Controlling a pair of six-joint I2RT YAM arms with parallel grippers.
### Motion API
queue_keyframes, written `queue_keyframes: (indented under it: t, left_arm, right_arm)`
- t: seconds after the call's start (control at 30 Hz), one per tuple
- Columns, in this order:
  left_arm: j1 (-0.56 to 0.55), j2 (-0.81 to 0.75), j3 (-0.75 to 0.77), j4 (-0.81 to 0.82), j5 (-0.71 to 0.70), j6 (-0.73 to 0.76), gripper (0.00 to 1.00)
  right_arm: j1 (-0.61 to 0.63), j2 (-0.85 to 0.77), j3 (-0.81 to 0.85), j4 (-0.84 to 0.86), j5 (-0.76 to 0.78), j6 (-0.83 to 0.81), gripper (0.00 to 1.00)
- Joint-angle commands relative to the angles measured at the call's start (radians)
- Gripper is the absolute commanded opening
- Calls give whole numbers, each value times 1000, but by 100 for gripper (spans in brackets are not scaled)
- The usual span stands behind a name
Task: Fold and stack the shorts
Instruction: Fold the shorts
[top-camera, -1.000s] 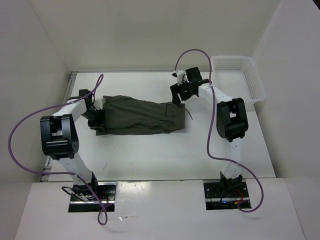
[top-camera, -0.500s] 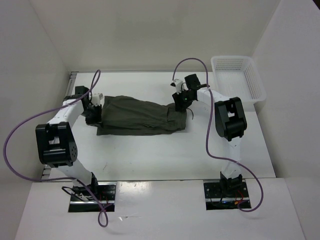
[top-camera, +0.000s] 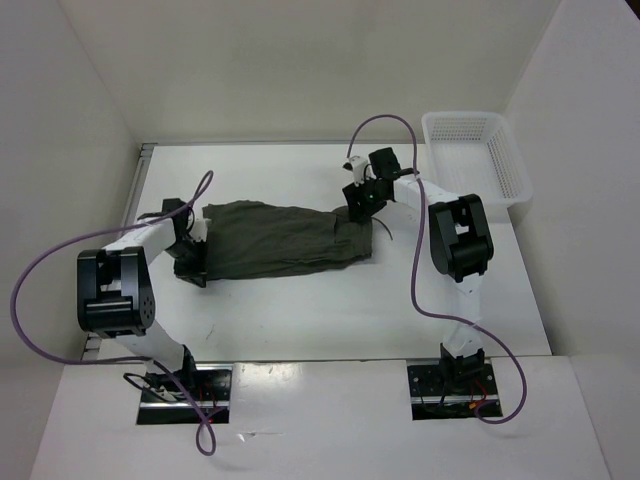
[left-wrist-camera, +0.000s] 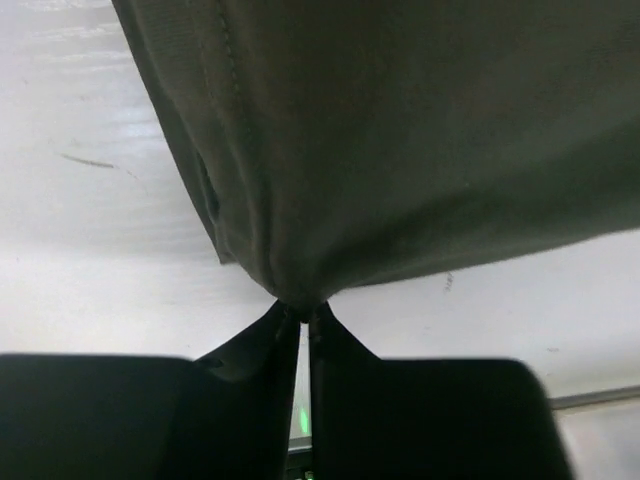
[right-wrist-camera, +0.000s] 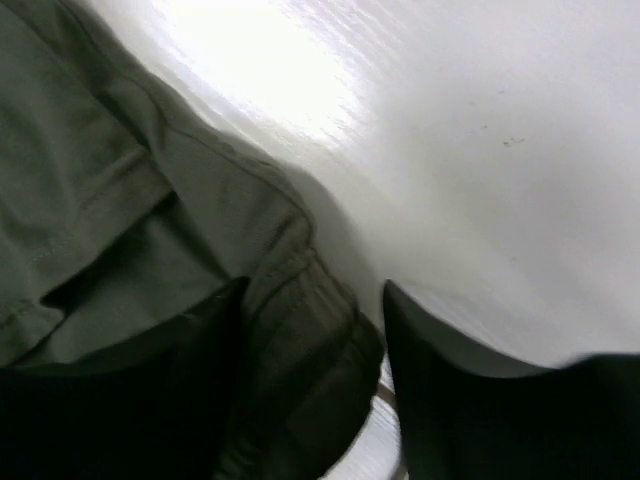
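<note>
Shorts: dark olive-green soft fabric shorts (top-camera: 280, 238) lie stretched flat on the white worktop (top-camera: 330, 310), spanning the stretch between the two claws.
Left claw: the left claw (top-camera: 192, 258) sits at the shorts' left end. Its fingers are pressed together on a gathered fold of the fabric.
Right claw: the right claw (top-camera: 360, 205) sits at the far corner of the shorts' right end. Its fingers are spread, with the cloth's edge lying between them.
Edges: the worktop's left edge runs just outside the left claw. The back edge lies beyond the right claw, with a strip of white surface between them.
Open room: bare white surface runs from the near side of both claws to the arm bases.
Left wrist view only: the left claw (left-wrist-camera: 303, 325) shows two dark fingers meeting in a point under the shorts (left-wrist-camera: 400, 140). The fabric puckers into them along a stitched seam, and the worktop (left-wrist-camera: 100, 220) lies behind.
Right wrist view only: in the right claw (right-wrist-camera: 313, 300) a thick hemmed band of the shorts (right-wrist-camera: 120, 190) lies against the left finger. A bright sliver separates it from the right finger (right-wrist-camera: 470, 400).
Top view only: a thin dark drawstring (top-camera: 382, 232) trails off the cloth just nearer than the right claw.
Container: a white plastic mesh basket (top-camera: 466, 116) stands to the right of the right claw, near the back right corner. Only its own mesh shows inside.
</note>
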Motion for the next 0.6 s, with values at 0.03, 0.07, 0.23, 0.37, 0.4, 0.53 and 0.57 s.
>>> queue_keyframes:
  t: [0.03,0.07,0.23,0.37,0.4,0.53,0.57]
  left_arm:
    - [-3,40,16,39,-49,4,28]
    - [-3,40,28,39,-49,4,33]
    - [-3,-81,86,-1,41,4,46]
    - [-3,-196,187,-96,213,4,49]
    - [-3,-172,242,-114,247,4,51]
    - [10,-131,330,-197,409,4,51]
    - [10,-114,342,-197,425,4,51]
  right_arm:
    - [3,-7,52,33,51,-9,70]
    - [3,-22,66,33,51,-9,71]
    - [3,-110,171,13,60,-48,71]
    - [76,-182,205,-68,89,-217,67]
    - [122,-193,193,-85,98,-249,67]
    - [236,-236,139,-95,167,-289,66]
    - [259,-246,112,-108,167,-317,64]
